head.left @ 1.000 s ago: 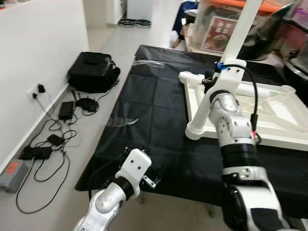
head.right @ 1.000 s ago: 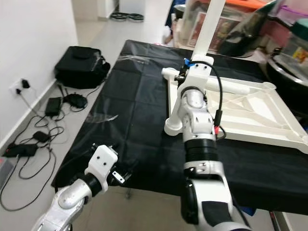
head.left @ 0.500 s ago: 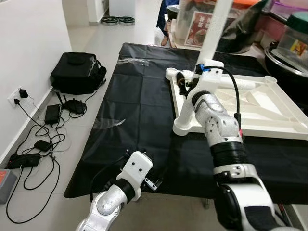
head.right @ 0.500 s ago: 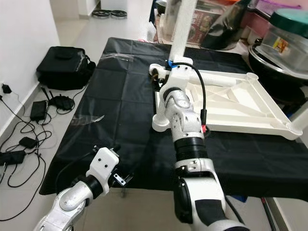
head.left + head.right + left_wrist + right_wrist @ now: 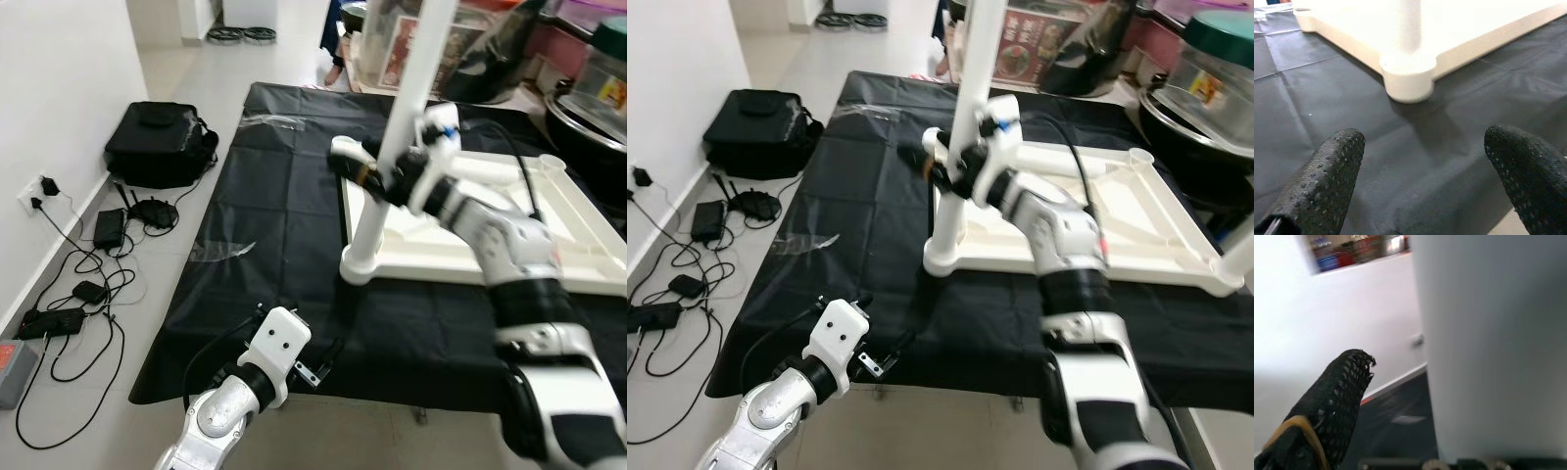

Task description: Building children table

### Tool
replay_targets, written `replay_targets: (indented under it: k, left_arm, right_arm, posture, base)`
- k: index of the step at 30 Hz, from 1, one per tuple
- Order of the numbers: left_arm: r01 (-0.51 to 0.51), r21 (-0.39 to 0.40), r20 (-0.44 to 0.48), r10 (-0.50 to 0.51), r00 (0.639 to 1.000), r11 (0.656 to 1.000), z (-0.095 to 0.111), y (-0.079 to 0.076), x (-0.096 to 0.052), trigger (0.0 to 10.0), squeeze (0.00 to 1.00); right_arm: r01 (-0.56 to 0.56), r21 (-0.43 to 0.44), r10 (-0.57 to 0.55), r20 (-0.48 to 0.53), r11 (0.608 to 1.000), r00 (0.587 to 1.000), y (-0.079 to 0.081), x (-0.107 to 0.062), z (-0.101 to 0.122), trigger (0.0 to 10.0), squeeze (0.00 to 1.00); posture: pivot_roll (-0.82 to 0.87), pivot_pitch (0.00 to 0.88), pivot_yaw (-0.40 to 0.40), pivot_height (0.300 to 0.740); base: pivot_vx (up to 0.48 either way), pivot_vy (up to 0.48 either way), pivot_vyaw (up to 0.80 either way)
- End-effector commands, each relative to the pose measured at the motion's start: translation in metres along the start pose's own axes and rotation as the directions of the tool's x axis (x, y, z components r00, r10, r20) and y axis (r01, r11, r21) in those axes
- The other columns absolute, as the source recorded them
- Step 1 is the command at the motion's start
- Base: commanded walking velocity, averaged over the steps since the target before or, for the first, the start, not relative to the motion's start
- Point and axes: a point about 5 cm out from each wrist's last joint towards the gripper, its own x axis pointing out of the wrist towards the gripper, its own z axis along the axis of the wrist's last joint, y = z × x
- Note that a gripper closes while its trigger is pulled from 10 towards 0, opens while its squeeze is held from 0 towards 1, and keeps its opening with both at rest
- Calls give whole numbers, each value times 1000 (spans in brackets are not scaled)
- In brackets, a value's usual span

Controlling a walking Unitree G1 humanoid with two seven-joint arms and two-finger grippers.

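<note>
A white children's table point(image 5: 460, 266) lies upside down on a black cloth point(image 5: 274, 196). One white leg point(image 5: 416, 59) stands upright in its near left corner socket point(image 5: 1408, 73). My right gripper point(image 5: 384, 179) reaches in from the right and sits about halfway up this leg. In the right wrist view one black finger point(image 5: 1347, 396) stands apart from the leg point(image 5: 1488, 342), which hides the other finger. My left gripper point(image 5: 1425, 161) hangs open and empty low over the cloth's near edge, facing that socket.
On the floor to the left lie a black bag point(image 5: 162, 142) and cables with power adapters point(image 5: 88, 289), beside a white wall point(image 5: 59, 78). Storage boxes and pots point(image 5: 588, 98) crowd the back right. The cloth's near edge point(image 5: 294, 387) overhangs the floor.
My right arm has swung out, so its forearm now reaches the leg from the right instead of from below. The camera has shifted a little. The left arm has stayed put.
</note>
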Motion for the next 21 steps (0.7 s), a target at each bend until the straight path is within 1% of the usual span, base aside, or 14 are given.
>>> replay_targets:
  k: [1,2,3,4,5,6,9,10,11,12,14,15,17,21]
  left_arm:
    - [3,-1,-13,-3,1000,1000,-3,-2,-1,10000,0]
    - [3,-2,-14,-3,1000,1000,-3,-2,-1,10000,0]
    - [4,-2,-14,-4,1000,1000,-3,-2,-1,10000,0]
    - [4,-2,-14,-4,1000,1000,-3,-2,-1,10000,0]
    - [4,-2,-14,-4,1000,1000,-3,-2,-1,10000,0]
    - [4,-2,-13,-4,1000,1000,-3,-2,-1,10000,0]
    - [3,-2,-12,-3,1000,1000,-2,-2,-1,10000,0]
    - [2,-2,-12,-2,1000,1000,-2,-2,-1,10000,0]
    - [2,-2,-12,-2,1000,1000,-2,-2,-1,10000,0]
    - [2,-2,-12,-2,1000,1000,-3,-2,-1,10000,0]
    - [0,-3,-12,0,1000,1000,-3,-2,-1,10000,0]
    - [0,-3,-12,0,1000,1000,-3,-2,-1,10000,0]
    - [0,-3,-13,0,1000,1000,-3,-2,-1,10000,0]
    - [1,-2,-14,-1,1000,1000,-3,-1,-1,10000,0]
  right_arm:
    - [-199,29,200,-20,980,980,20,5,-5,10000,1000]
    - [-311,62,313,-24,949,950,30,-1,-7,10000,1000]
    - [-393,84,396,-21,916,918,35,-6,-7,10000,357]
    - [-393,84,396,-21,916,918,35,-6,-7,10000,357]
    - [-440,102,444,-20,892,896,38,-8,-7,10000,357]
    - [-454,97,459,-36,886,888,38,-9,-9,10000,0]
    - [-435,78,441,-76,897,894,34,-7,-15,10000,0]
    - [-396,52,399,-101,917,911,30,-4,-19,7882,0]
    - [-396,52,399,-101,917,911,30,-4,-19,7882,0]
    - [-366,41,369,-105,930,924,26,-2,-20,0,0]
    - [-330,25,331,-102,944,938,23,0,-18,0,0]
    - [-330,25,331,-102,944,938,23,0,-18,0,0]
    - [-293,-19,290,-92,956,953,21,4,-13,0,0]
    - [-289,-38,287,-62,957,956,25,5,-3,0,0]
  posture:
    - [125,66,-116,740]
    - [128,68,-119,740]
    - [126,69,-117,740]
    - [126,69,-117,740]
    - [127,69,-117,740]
    - [127,69,-119,740]
    - [128,70,-119,740]
    - [128,71,-120,740]
    - [128,71,-120,740]
    - [129,69,-118,740]
    - [129,69,-120,740]
    - [129,69,-120,740]
    - [129,72,-119,740]
    - [126,70,-116,740]
  base:
    - [0,0,0]
    - [0,0,0]
    - [0,0,0]
    - [0,0,0]
    - [0,0,0]
    - [0,0,0]
    - [0,0,0]
    - [0,0,0]
    - [0,0,0]
    - [0,0,0]
    - [0,0,0]
    - [0,0,0]
    - [0,0,0]
    - [0,0,0]
